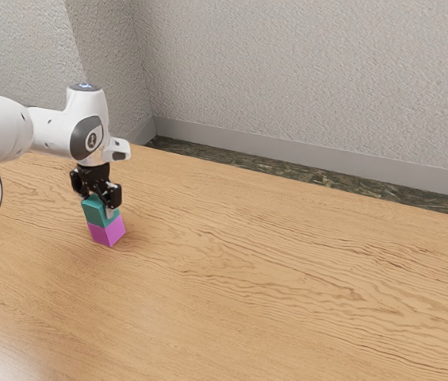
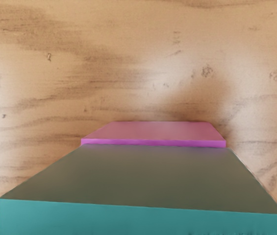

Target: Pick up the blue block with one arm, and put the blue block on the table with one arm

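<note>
the hand [image 1: 101,206] is placed low, at the blue block [image 1: 94,213]; whether it is clamped on this block or apart from it cannot be told. the blue block is seen on top of the pink block [image 1: 107,232], touching it. in the wrist view, a thin strip of the pink block's top is shown past the blue block's side. the pink block is supported by the wooden counter [image 1: 271,262]. behind, the pale wall [image 1: 303,71] is seen.

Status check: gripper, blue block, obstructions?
Gripper at blue-green block, grip unconfirmed. Block above magenta block, not on table. Magenta likely obstructs straight set-down.
</note>
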Tool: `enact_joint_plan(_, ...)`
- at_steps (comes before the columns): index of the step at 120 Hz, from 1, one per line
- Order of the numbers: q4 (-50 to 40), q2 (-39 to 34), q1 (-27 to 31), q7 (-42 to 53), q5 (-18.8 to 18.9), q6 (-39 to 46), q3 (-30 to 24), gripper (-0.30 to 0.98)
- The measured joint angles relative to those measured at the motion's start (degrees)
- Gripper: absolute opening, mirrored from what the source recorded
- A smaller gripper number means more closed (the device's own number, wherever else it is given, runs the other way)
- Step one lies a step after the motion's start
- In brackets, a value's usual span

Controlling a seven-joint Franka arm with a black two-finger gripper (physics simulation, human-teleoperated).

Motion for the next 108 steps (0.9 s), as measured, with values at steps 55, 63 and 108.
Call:
enact_joint_plan(55,2.91,-0.67,-3.24,0.09,0.30,-0.97,-1.06,0.37)
enact_joint_plan(63,2.97,-0.62,-4.38,0.10,0.31,-1.22,-1.40,0.37)
enact_joint_plan(108,6.34,3.49,-4.60,0.04,-0.31,-1.72,-6.82,0.38)
